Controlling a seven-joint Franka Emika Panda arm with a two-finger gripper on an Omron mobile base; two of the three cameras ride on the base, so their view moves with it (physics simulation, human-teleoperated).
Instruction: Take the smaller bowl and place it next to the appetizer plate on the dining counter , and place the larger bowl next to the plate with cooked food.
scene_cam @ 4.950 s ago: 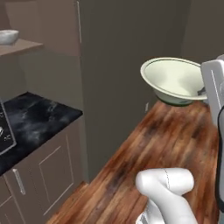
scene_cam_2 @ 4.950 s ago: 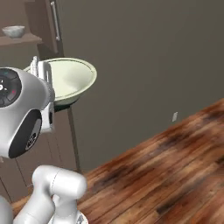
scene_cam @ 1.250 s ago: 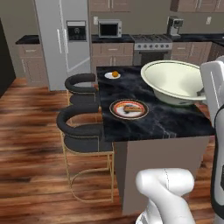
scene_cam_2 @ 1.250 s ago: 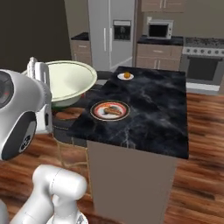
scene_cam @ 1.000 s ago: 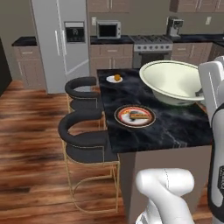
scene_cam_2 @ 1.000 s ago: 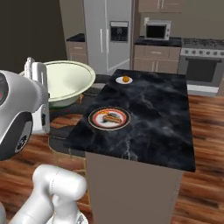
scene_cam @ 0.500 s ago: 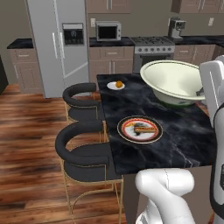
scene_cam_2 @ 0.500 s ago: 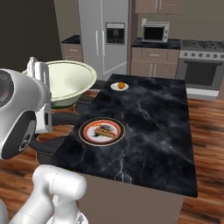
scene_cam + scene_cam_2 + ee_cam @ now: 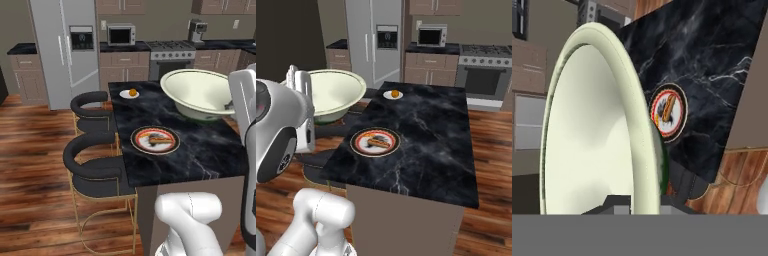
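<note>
The jaws are clamped on the rim of the wide cream, green-banded larger bowl (image 9: pixel 200 93), carrying it high over the black marble tabletop (image 9: pixel 200 145), seemingly to set it beside the orange-rimmed food plate (image 9: pixel 155 140).

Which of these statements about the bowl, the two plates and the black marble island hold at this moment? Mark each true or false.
1. The wide cream bowl with the green outside is held up in the gripper, not set down on the black white-veined marble island counter. True.
2. The round plate with the orange-brown rim and brown food lies on the wooden floor. False: it lies on the island counter, near the edge by the two black stools.
3. The small plain white plate with an orange morsel sits at the far end of the counter, towards the steel fridge. True.
4. The two plates touch each other. False: bare marble lies between them.
5. The bowl holds soup. False: its inside is bare.
</note>
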